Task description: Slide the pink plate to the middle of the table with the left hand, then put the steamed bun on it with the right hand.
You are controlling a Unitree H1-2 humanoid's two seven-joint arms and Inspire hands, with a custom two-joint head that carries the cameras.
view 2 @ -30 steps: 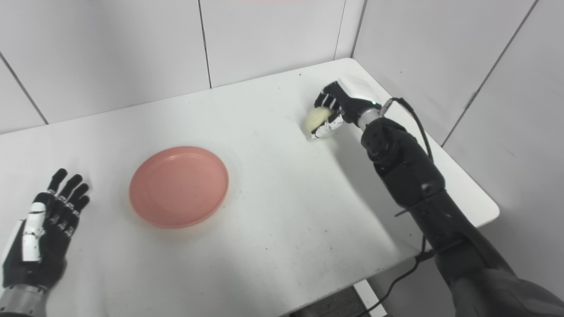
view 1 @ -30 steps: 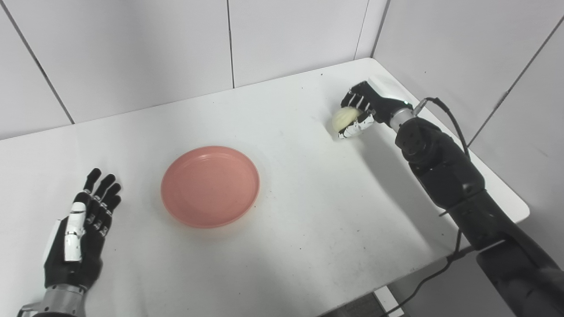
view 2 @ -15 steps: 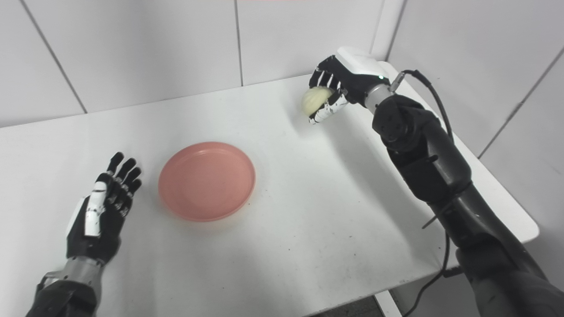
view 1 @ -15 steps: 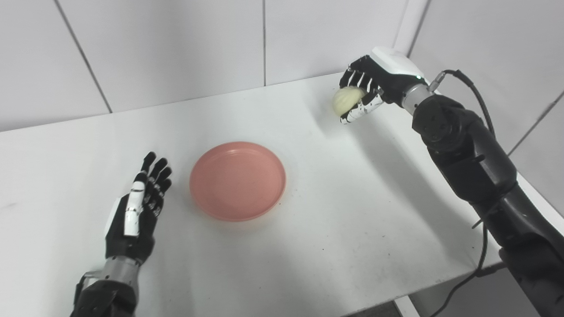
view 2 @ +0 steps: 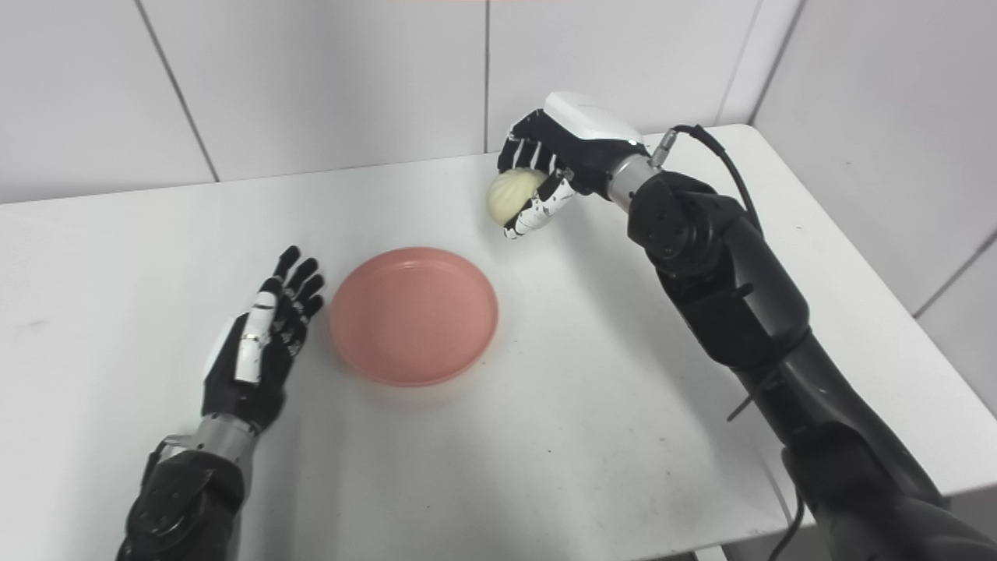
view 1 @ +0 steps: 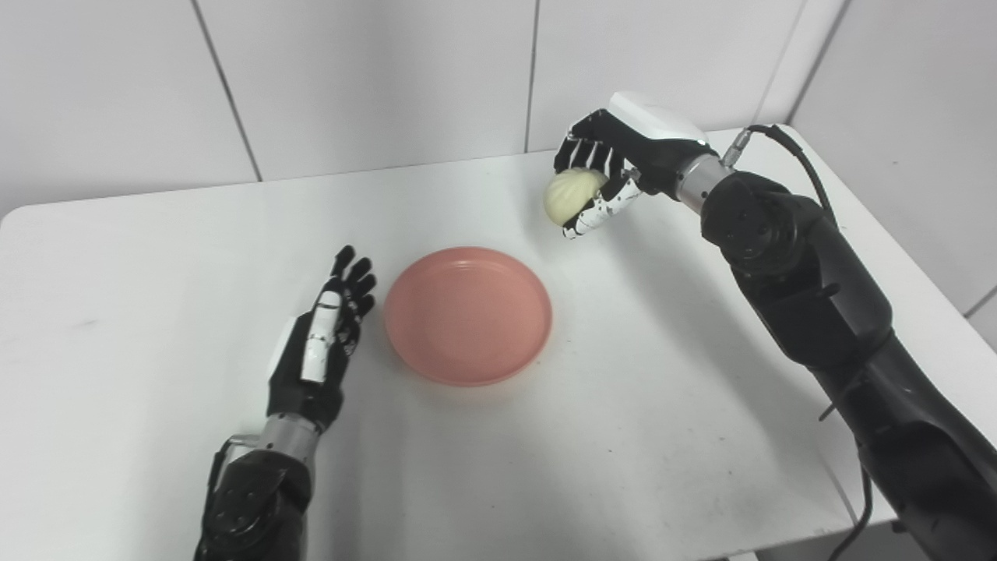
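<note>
White table (view 1: pixel 623 405): right hand (view 1: pixel 615 167) clasping half-hidden steamed bun (view 1: pixel 570 196); left hand (view 1: pixel 323 351) slack beside pink plate (view 1: pixel 467 313).

Left hand (view 1: pixel 315 362): black fingers, white strip along the thumb, silver wrist collar; glossy black forearm below
Right hand (view 1: pixel 615 167): black, white back shell, speckled white thumb; silver wrist ring
Right arm: bulky black casing; black cable (view 1: pixel 787 152) looping off the wrist

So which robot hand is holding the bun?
The right hand, raised beyond the pink plate, has its fingers wrapped around the steamed bun. The left hand lies open beside the plate, holding nothing.
</note>
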